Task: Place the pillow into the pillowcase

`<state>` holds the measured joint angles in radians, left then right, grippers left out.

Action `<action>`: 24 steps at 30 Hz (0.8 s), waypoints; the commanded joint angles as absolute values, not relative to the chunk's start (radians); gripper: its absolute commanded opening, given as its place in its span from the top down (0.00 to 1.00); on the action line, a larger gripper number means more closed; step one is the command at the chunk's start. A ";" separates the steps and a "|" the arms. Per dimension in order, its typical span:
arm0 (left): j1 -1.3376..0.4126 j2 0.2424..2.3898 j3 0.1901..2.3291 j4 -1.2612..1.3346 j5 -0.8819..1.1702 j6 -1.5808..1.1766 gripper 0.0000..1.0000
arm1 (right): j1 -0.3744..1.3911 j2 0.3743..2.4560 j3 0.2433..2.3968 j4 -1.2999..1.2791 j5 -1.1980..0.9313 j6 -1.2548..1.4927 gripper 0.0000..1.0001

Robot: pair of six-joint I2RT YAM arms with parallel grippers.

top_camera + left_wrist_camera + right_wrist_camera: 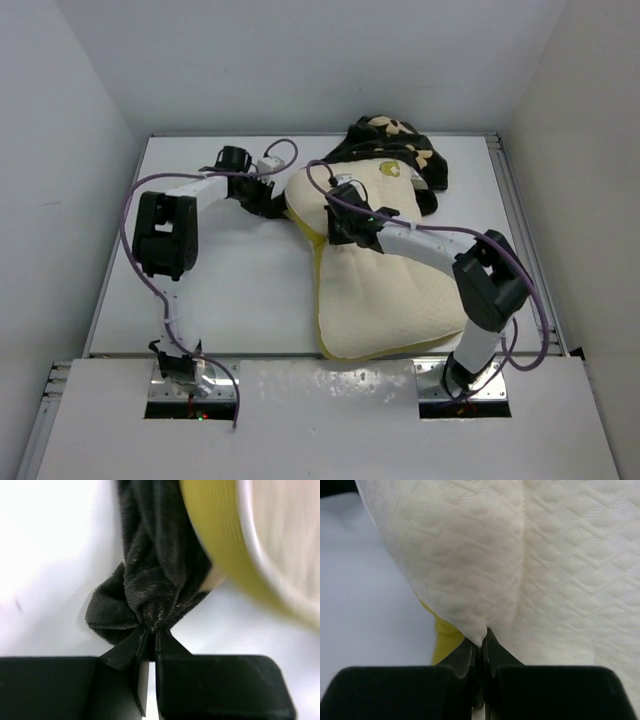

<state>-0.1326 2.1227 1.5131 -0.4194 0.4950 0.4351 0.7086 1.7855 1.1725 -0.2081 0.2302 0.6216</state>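
Note:
The cream-yellow pillow [380, 290] lies across the middle and right of the table, its far end with the round yellow logo [389, 169] partly inside the black flower-printed pillowcase [400, 140] at the back. My left gripper [268, 203] is shut on a bunched black edge of the pillowcase [155, 580] at the pillow's left side, next to the yellow piping [220, 545]. My right gripper [335, 228] is shut on a pinch of the pillow's quilted cream fabric [520, 565] near its left edge.
White walls enclose the table [220, 290] on three sides. A metal rail [525, 240] runs along the right edge. Purple cables loop over both arms.

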 commanded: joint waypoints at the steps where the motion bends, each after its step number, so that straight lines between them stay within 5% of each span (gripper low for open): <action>1: -0.135 1.978 1.416 -0.625 0.488 0.621 1.00 | 0.664 1.683 1.125 -0.123 0.242 0.631 1.00; 4: -0.170 1.885 1.332 -0.748 0.460 0.727 1.00 | 0.660 1.641 1.089 -0.114 0.172 0.594 1.00; 6: -0.198 1.844 1.322 -0.830 0.445 0.774 0.89 | 0.667 1.626 1.059 -0.120 0.135 0.577 0.95; 7: -0.202 1.839 1.334 -0.901 0.449 0.802 0.71 | 0.678 1.621 1.046 -0.121 0.120 0.565 0.80; 9: -0.198 1.833 1.382 -0.971 0.471 0.804 0.55 | 0.696 1.603 0.997 -0.123 0.098 0.563 0.53; 12: -0.169 1.830 1.475 -0.959 0.486 0.732 0.45 | 0.703 1.576 0.959 -0.094 0.089 0.575 0.28; 14: -0.143 1.835 1.528 -0.921 0.483 0.674 0.45 | 0.701 1.563 0.948 -0.090 0.098 0.580 0.17; 19: -0.144 1.841 1.522 -0.597 0.442 0.516 0.54 | 0.706 1.557 0.985 -0.081 0.133 0.581 0.10; 24: -0.199 1.985 1.621 -0.670 0.505 0.534 0.55 | 0.724 1.604 1.084 -0.106 0.176 0.565 0.04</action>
<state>-0.1596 1.9076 1.5635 -0.6868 0.4549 0.5598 0.7074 1.5894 0.9932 -0.1352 0.1314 0.5762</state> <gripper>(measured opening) 0.447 0.956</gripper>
